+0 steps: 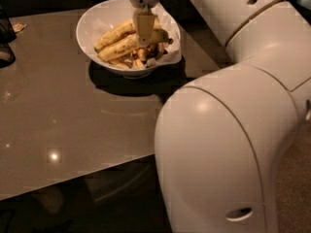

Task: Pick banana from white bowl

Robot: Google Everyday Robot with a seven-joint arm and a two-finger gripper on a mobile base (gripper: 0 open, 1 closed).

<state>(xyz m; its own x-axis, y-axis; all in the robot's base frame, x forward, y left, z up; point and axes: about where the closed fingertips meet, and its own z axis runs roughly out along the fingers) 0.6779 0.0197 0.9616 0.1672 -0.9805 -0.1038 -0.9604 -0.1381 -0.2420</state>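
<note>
The white bowl (86,32) stands at the far side of the glossy brown table (58,110), lined with white paper (173,53). Two yellow bananas lie in it side by side, one (112,34) behind the other (120,47), with small brown bits of food (141,58) beside them. My gripper (144,30) reaches straight down into the bowl from the top of the camera view. Its tip is at the right-hand ends of the bananas and hides part of them.
My large white arm (228,144) fills the right and front right of the view and hides the table's right side. A dark object (6,30) and a small scrap (18,27) lie at the table's far left. The table's front edge (73,181) runs across the lower left.
</note>
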